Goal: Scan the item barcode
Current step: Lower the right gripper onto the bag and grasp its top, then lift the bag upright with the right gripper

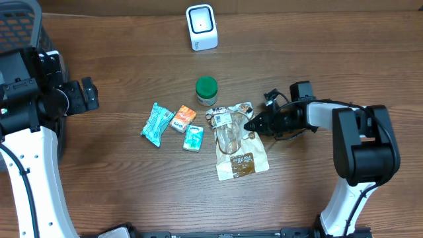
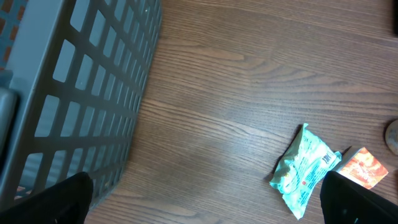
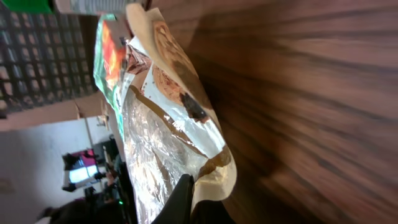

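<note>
Right gripper [image 1: 253, 125] pinched on pouch [image 1: 242, 162] edge at its tip, probably for lifting toward scanner [image 1: 201, 26] beyond; left gripper [image 2: 205, 199] wide, idle.

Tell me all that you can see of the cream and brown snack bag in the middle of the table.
The snack bag is a flat pouch, cream with brown print and a shiny clear window toward its far end. It looks like crinkled plastic film. It lies on the wooden table, long side running away from the robot. The right gripper is shut on its right edge.
</note>
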Robot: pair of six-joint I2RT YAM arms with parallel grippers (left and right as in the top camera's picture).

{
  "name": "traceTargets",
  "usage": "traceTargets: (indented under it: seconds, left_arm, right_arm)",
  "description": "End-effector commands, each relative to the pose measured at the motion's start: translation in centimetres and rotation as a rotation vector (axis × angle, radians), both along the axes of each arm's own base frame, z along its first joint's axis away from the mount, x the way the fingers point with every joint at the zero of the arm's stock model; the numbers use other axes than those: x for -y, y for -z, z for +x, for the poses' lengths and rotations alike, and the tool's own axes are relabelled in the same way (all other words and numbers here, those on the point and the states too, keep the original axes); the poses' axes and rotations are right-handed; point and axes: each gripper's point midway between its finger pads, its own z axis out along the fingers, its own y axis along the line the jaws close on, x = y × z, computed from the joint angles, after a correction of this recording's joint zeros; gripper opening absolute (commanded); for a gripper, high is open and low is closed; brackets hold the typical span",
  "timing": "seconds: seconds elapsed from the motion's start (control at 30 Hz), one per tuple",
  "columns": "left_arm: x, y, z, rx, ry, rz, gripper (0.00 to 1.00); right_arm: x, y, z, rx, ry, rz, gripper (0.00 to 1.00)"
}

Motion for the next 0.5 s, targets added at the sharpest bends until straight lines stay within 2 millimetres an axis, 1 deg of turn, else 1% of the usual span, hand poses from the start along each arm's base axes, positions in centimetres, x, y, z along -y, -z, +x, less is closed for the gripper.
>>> traceTargets:
  seconds: [0.0,0.1,0.2,0.33,0.43,0.47]
  left_arm:
    - [0.2,-0.1,0.2,0.006,0.016,0.001,1.0]
    - [0.2,-0.1,0.2,0.006,0.016,0.001,1.0]
    - [0.2,-0.1,0.2,0.006,0.016,0.001,0.99]
    - [0.2,-0.1,0.2,0.006,0.016,0.001,1.0]
    - [0.2,-0.1,0.2,0.006,0.016,0.001,1.0]
    - [0.2,-0.1,0.2,0.005,0.016,0.001,1.0]
  right_arm:
    - [1.0,-2.5,0.6,0.018,0.039,0.054,0.04]
    - [2.0,-5.5,1.0,0.066,0.052,0.064,0.04]
    - [2.5,-9.7,1.1,0.135,0.049,0.093,0.04]
    - [2.4,-15.3,0.4,0.214,0.03,0.132,0.04]
    - [2.3,-18.3,0.0,0.267,0.025,0.136,0.04]
    - [2.3,-18.8,-0.1,0.277,0.025,0.136,0.04]
